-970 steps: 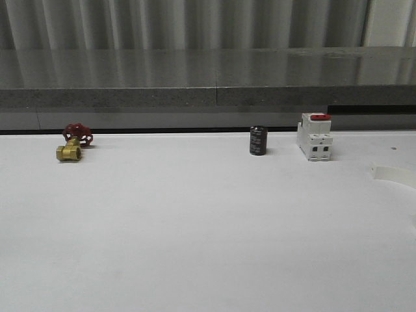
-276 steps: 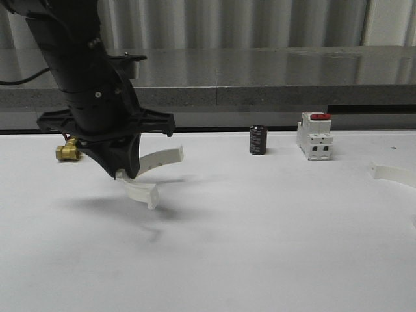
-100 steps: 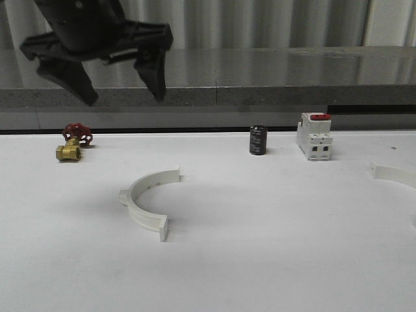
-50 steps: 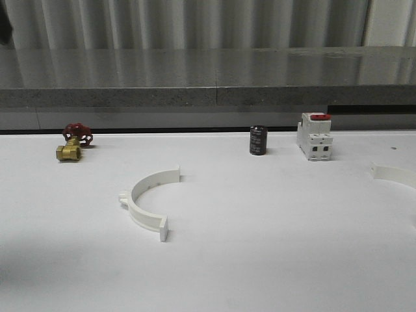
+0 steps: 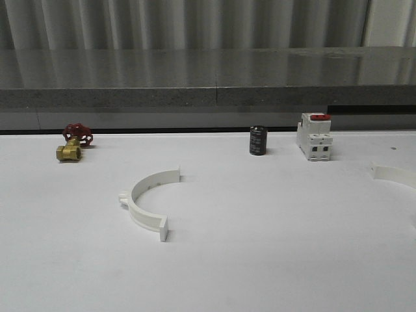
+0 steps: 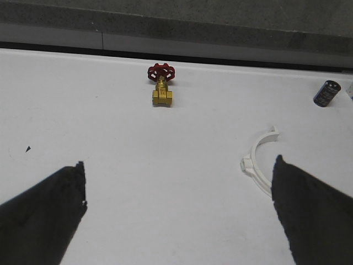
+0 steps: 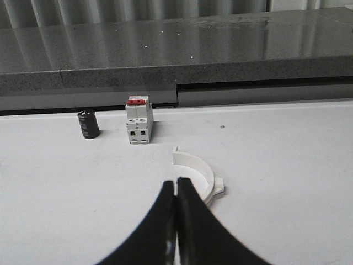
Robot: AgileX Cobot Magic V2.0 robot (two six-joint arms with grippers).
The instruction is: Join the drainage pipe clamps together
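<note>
- Left wrist view first: the left jaws (image 6: 176,221) are spread wide with nothing between them, dark fingers (image 6: 41,212) well apart above the counter (image 6: 110,165).
- Off to one side of those fingers lies the left clamp half (image 6: 257,161), flat on the counter, open side facing away from its small outer ear.
- Over to the right wrist view: the right jaws (image 7: 176,221) are pressed together, tips touching, holding nothing.
- Just beyond those tips sits the right clamp half (image 7: 197,174), flat too, ear toward the camera's right.
- Front view shows the two halves well apart, one half (image 5: 147,201) left of centre, the other at the far right edge.
- Further back: brass valve (image 5: 73,143), black cylinder (image 5: 258,140), white breaker (image 5: 314,136), all clear of the work.
- Judgement: one half looks placed, and fetching the second is the step in hand.
- Next move calls for the right jaws to open, straddle the arc, then carry it over so the flanges meet.
</note>
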